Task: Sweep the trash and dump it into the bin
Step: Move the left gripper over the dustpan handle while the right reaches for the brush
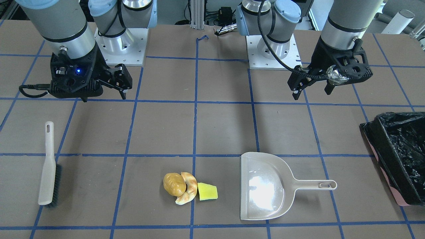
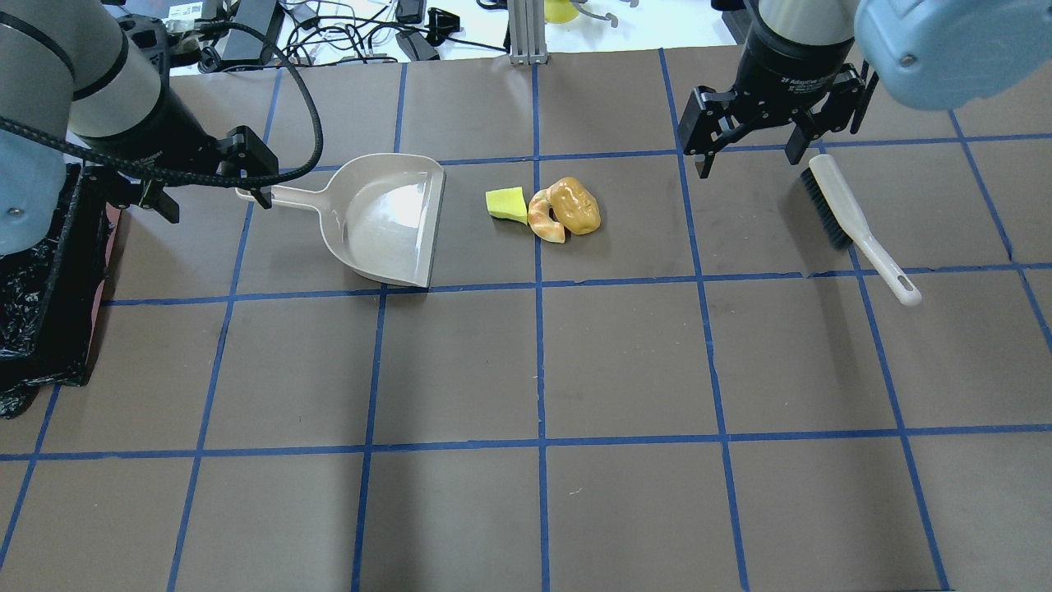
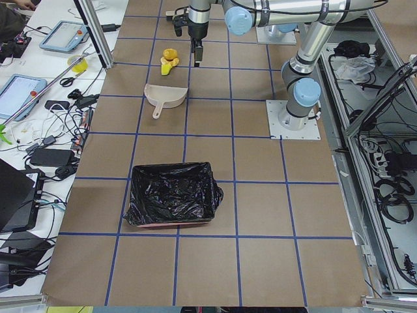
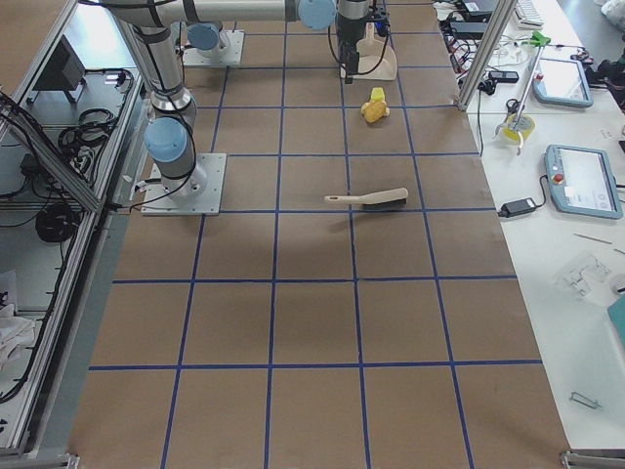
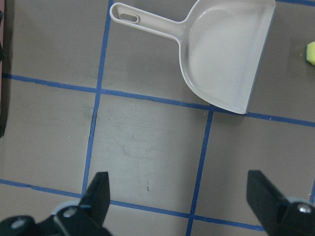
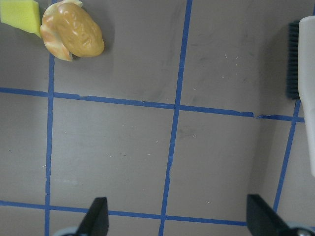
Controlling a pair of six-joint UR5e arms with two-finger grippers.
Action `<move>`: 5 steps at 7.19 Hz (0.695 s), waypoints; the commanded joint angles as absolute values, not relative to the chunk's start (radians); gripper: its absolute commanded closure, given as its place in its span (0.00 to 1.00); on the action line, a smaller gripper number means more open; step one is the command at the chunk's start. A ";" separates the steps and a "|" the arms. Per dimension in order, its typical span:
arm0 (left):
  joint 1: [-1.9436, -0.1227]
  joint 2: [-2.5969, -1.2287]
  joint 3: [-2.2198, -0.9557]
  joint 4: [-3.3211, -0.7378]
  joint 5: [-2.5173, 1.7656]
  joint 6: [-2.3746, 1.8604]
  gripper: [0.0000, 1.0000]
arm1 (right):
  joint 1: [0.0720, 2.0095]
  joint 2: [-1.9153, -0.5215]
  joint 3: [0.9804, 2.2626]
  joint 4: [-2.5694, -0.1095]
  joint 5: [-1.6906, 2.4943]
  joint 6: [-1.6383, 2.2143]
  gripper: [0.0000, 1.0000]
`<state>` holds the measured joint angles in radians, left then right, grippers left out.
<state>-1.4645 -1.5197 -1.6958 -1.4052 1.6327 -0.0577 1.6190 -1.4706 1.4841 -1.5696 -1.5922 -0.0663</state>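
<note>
Both arms are up off the table, and we don't see either one carrying anything. The left gripper is spread wide and empty on the robot's side of the dustpan handle. Its wrist view shows the fingers far apart with the pan lying ahead of them. The right gripper is just as wide and empty, high above the table toward the handle end of the brush and not touching it.

The stuff to sweep sits in one tight clump around mid-table, out on the side away from the robot. The lump is tucked into the curve of the croissant, and the sponge touches the croissant on the dustpan side.

The dustpan lies flat with its open mouth facing the clump — near it but apart — and its handle points toward the bin. We find the bin at the table's edge on the robot's left, lined with a crinkly black bag, a bit of pink side showing. The brush lies on the robot's right, well apart from the clump, handle end toward the robot.
</note>
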 commanded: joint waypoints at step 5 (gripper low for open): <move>-1.486 -1.687 -1.390 -1.626 1.629 0.153 0.00 | 1.326 -1.424 1.593 -1.655 -1.632 -0.278 0.00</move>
